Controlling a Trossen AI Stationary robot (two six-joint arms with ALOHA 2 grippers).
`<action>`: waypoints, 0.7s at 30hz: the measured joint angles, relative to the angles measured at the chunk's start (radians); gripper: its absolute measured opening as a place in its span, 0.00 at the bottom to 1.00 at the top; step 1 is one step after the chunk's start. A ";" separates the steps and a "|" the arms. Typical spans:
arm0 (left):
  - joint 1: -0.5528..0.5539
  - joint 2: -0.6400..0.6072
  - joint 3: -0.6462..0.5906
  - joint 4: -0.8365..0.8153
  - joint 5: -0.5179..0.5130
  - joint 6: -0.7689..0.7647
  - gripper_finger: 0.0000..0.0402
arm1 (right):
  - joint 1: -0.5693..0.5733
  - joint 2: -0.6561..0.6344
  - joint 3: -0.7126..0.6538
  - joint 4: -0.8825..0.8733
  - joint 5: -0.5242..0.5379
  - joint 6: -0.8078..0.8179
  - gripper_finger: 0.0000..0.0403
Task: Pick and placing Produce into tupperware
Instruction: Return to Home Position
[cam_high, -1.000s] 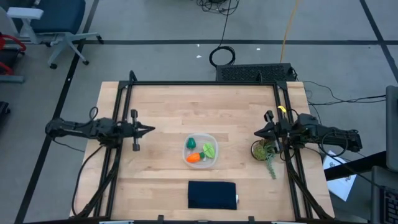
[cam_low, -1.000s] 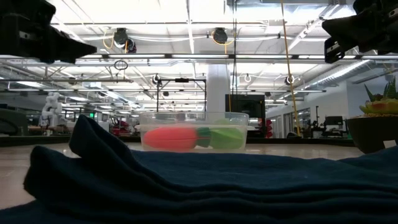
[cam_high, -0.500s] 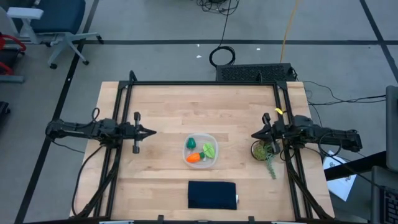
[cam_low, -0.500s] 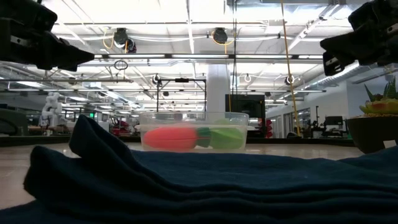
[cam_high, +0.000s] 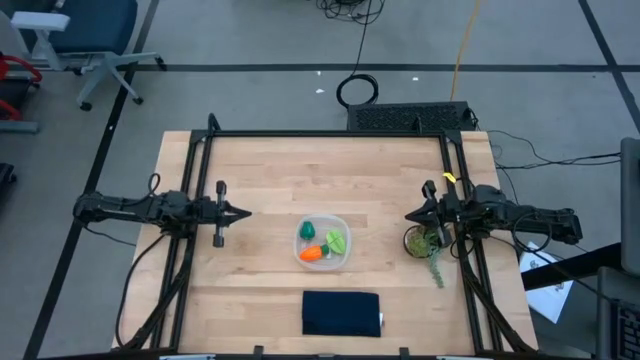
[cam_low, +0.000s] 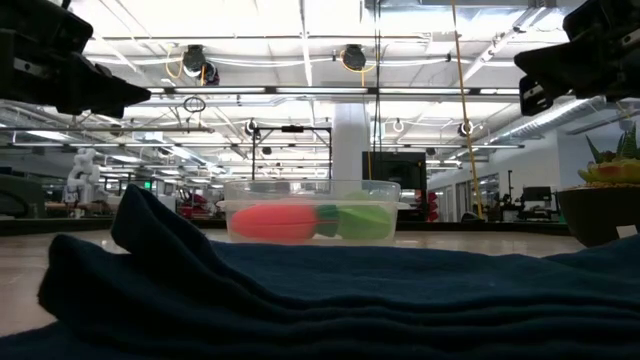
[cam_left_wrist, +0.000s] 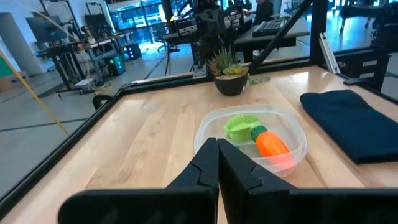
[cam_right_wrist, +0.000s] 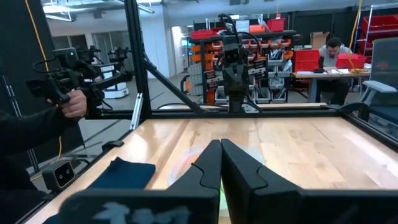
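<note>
the tupperware (cam_high: 349, 243) sits mid-worktop, nearer the front edge, holding all three produce pieces: one dark green piece (cam_high: 308, 230), one leafy piece (cam_high: 335, 241), one carrot (cam_high: 312, 255). it lies between the two grippers, neither clearly nearer: left gripper (cam_high: 240, 211) toward the left edge, right gripper (cam_high: 412, 214) near the one potted plant (cam_high: 420, 241) at the right edge, both with fingers together, empty. one navy cloth (cam_high: 341, 313) lies by the front edge.

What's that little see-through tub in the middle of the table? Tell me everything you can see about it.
The tub is a small rounded-square container of clear, whitish plastic with no lid on. It sits upright on the wooden table near the dark cloth. Inside lie an orange carrot, a dark green piece and a light leafy piece. Neither the left tool nor the right tool touches it.
</note>
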 joint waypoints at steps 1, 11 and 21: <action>0.000 0.000 0.000 0.003 0.000 -0.005 0.00 | 0.000 0.000 0.000 0.001 0.000 0.000 0.00; 0.000 0.000 0.000 0.025 -0.002 -0.021 0.04 | 0.000 0.000 0.000 0.026 0.000 -0.007 0.00; 0.000 0.000 0.000 0.028 -0.040 -0.018 0.01 | 0.000 0.000 0.000 0.004 0.075 0.010 0.00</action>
